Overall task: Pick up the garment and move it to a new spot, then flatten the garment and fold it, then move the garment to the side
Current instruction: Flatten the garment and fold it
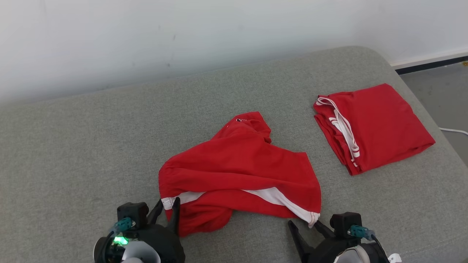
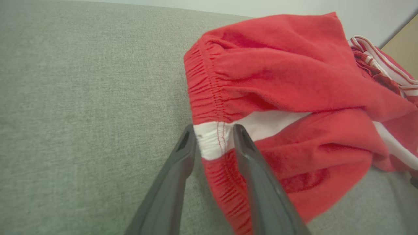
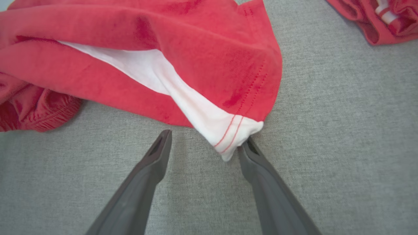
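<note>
The garment (image 1: pixel 237 164) is a pair of red shorts with a white side stripe, lying crumpled on the grey sofa (image 1: pixel 91 146). My left gripper (image 1: pixel 169 202) is at its near left corner. In the left wrist view my left gripper (image 2: pixel 214 130) stands with its jaws narrowed but still apart on either side of the white patch of the elastic waistband (image 2: pixel 212 138). My right gripper (image 1: pixel 304 223) is at the near right leg hem. In the right wrist view my right gripper (image 3: pixel 207 137) is wide open, and the hem's white corner (image 3: pixel 235 137) touches its right fingertip.
A second red garment (image 1: pixel 376 124) with white stripes lies folded at the sofa's far right. The sofa's right edge drops to a grey floor (image 1: pixel 438 91) with a white cable (image 1: pixel 453 130). A white wall (image 1: pixel 182 36) runs behind the sofa.
</note>
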Robot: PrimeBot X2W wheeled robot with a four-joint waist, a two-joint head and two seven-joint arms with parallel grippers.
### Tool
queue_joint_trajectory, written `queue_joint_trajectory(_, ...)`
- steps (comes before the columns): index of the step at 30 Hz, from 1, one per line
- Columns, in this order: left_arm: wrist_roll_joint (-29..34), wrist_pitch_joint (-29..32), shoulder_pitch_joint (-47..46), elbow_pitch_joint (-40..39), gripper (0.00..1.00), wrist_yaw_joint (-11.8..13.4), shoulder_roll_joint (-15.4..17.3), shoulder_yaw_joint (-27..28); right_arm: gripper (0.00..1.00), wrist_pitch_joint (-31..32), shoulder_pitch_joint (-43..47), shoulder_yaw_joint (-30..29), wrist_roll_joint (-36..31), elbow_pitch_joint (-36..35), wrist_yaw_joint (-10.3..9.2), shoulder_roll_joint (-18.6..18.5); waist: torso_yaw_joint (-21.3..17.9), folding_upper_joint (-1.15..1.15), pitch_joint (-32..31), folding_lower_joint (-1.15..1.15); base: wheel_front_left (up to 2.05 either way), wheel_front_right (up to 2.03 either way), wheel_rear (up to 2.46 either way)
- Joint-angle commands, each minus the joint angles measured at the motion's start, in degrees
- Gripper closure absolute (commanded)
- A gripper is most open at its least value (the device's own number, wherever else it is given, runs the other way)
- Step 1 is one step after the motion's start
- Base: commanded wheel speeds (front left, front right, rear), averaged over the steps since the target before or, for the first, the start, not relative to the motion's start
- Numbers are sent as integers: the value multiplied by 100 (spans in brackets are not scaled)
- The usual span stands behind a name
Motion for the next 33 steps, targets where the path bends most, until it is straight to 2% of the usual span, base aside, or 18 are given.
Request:
queue_joint_trajectory(1, -37, -51, 77, 3, 36, 5, 30, 2, 0, -69, -17, 43, 31, -25, -17, -23, 4, -1, -14, -1, 0, 0, 0)
queue_joint_trajectory(3, -45, -48, 88, -4, 33, 13, 34, 0, 0, -108, -13, 57, 42, -43, -17, -28, 6, -1, -18, -1, 0, 0, 0)
queue_joint_trajectory(9, -86, -66, 139, -58, 33, 26, 55, -27, 0, -256, 18, 46, -7, -175, -17, -34, 3, -1, -40, -1, 0, 0, 0)
queue_joint_trajectory(11, -97, -69, 146, -66, 40, 20, 53, -42, 0, -289, 10, 47, -32, -207, -17, -42, -1, -1, -41, -1, 0, 0, 0)
queue_joint_trajectory(14, -104, -46, 132, -79, 69, 13, 57, -68, 0, -344, -44, 16, -68, -261, -17, -50, -1, -1, -28, -1, 0, 0, 0)
queue_joint_trajectory(15, -107, -40, 117, -86, 78, 11, 61, -76, 32, -342, -59, 7, -81, -264, -17, -47, -1, -1, -20, -1, 0, 0, 0)
queue_joint_trajectory(16, -112, -36, 100, -93, 100, 8, 64, -86, 65, -370, -76, -3, -98, -286, -17, -43, 0, -1, -15, -1, 0, 0, 0)
queue_joint_trajectory(17, -120, -36, 77, -107, 100, 0, 72, -101, 100, -406, -86, -38, -108, -297, -17, -36, 8, -1, -12, -1, 0, 0, 0)
queue_joint_trajectory(26, -245, -141, 71, -221, 100, -49, 64, -95, 100, -554, -130, -194, -155, -434, -17, -31, 47, -1, -74, -1, 0, 0, 0)
queue_joint_trajectory(33, -975, -194, -7, -678, 100, -194, 15, 168, 100, -455, -269, -272, -61, -835, -17, -168, 117, -1, -173, -1, 0, 0, 0)
